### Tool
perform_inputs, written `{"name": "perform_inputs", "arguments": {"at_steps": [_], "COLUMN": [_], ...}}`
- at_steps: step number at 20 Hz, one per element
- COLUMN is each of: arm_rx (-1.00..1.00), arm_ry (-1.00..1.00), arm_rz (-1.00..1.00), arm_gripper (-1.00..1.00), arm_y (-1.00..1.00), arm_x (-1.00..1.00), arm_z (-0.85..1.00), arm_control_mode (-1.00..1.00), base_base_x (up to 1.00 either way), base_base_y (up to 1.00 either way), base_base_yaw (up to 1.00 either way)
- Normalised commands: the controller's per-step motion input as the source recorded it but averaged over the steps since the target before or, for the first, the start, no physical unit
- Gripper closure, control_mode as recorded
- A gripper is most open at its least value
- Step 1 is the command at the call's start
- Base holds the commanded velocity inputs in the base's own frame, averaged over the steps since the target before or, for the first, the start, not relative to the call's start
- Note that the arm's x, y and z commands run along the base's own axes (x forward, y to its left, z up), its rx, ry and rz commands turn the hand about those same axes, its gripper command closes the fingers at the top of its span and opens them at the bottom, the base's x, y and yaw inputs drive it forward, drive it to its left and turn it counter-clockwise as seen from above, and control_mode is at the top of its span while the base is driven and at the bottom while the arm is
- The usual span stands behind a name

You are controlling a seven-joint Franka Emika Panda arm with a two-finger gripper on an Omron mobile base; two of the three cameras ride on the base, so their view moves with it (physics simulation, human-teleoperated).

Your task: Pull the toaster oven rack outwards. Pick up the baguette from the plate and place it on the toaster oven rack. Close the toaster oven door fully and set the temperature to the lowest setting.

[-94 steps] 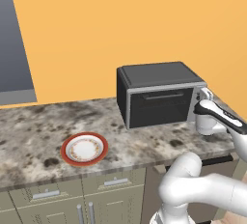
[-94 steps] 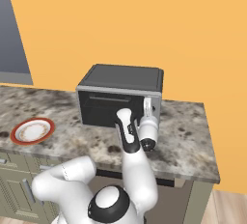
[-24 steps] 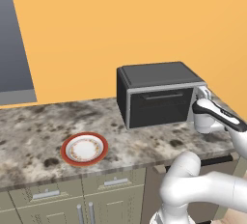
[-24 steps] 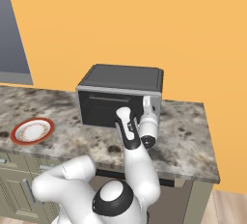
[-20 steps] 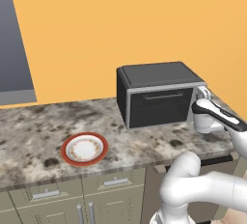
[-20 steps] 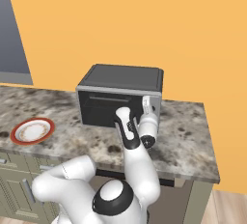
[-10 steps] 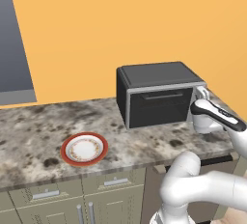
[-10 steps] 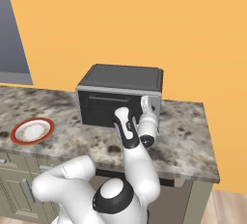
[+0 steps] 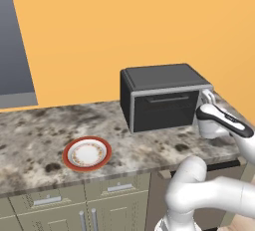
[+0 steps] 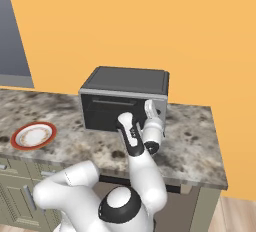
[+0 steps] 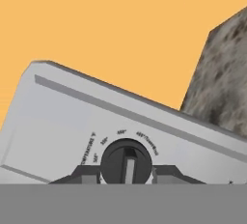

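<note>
At the bottom centre of the hand view, the two-finger gripper [image 11: 126,174] is clenched on the round black temperature knob [image 11: 126,159], one dark fingertip [image 11: 87,174] on each side of it. Knob has a pale pointer bar standing upright in frame, with small printed numbers arcing above it on the silver control strip [image 11: 72,121]. In the left base view, the small round plate with red-orange rim and white centre [image 9: 87,153] lies lower left on the speckled grey stone counter [image 9: 35,135], nothing on it, well apart from the oven. Boxy dark grey toaster oven with silver front frame [image 9: 164,97] sits at centre right, its dark glass door [image 9: 163,109] upright and shut. Gripper [image 9: 207,97] is at the oven's right front edge. Orange wall [image 9: 124,26] behind, upper frame.
</note>
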Motion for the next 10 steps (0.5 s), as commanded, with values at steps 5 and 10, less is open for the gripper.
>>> {"name": "perform_inputs", "arguments": {"at_steps": [5,10], "arm_rx": [-0.09,-0.09], "arm_ry": [-0.09,-0.07], "arm_rz": [0.0,0.0], "arm_gripper": [1.0,1.0], "arm_y": [0.0,0.0], "arm_x": [0.0,0.0], "arm_z": [-0.01,0.0], "arm_control_mode": [-1.0,-1.0], "base_base_x": [0.0,0.0], "base_base_y": [0.0,0.0], "base_base_yaw": [0.0,0.0]}}
